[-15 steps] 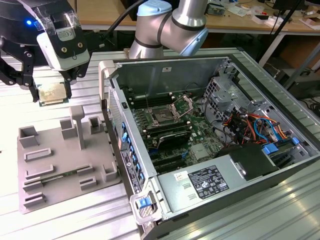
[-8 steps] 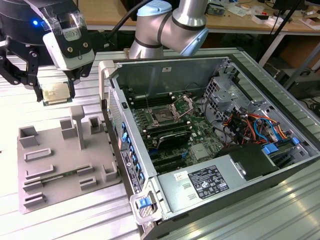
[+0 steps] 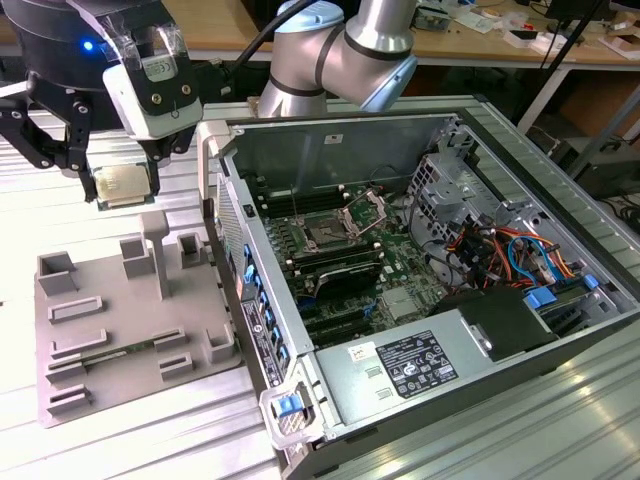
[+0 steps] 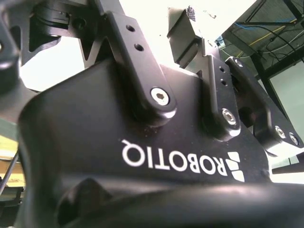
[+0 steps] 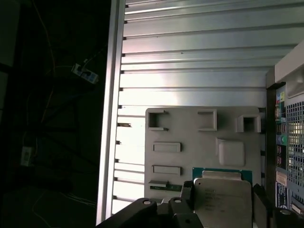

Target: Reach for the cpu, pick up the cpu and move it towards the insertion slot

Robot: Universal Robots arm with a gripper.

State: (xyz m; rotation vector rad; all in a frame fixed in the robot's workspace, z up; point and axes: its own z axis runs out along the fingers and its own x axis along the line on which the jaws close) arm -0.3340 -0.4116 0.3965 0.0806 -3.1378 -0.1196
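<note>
The cpu (image 3: 120, 186), a silvery square chip with a thin greenish rim, hangs in the air above the far end of the grey moulded tray (image 3: 120, 330). My gripper (image 3: 123, 180) is shut on it, one black finger on each side. The first wrist view shows the cpu (image 5: 221, 199) between the fingers (image 5: 186, 194), with the tray (image 5: 190, 133) underneath. The insertion slot (image 3: 325, 233), a dark square socket with a shiny frame and raised plate, lies on the green board inside the open computer case, towards the exterior view's right of the gripper.
The case's near side wall (image 3: 235, 240) stands between the tray and the board. A tall post (image 3: 155, 250) rises from the tray just below the cpu. Inside the case are black memory slots (image 3: 340, 275), a pale heatsink (image 3: 400, 303), a power supply (image 3: 415, 365) and cables (image 3: 500, 250).
</note>
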